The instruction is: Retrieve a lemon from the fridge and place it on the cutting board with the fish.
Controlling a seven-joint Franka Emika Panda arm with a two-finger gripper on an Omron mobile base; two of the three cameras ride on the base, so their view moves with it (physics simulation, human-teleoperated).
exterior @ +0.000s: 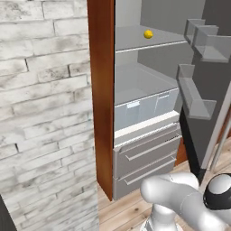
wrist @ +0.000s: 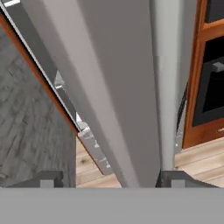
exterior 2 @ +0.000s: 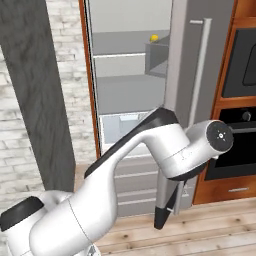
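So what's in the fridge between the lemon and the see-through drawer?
Nothing but a bare grey shelf space: the lemon sits on the upper shelf, and the see-through drawer is lower down. The left base view shows it.

whitewashed brick wall (exterior: 40,113), plank floor (exterior 2: 200,230), wall oven (exterior 2: 240,135)

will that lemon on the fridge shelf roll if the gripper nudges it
Probably: the lemon looks small and round, sitting loose on a flat shelf with nothing beside it. It likely feels firm and light, though its curved skin may slip between the fingers.
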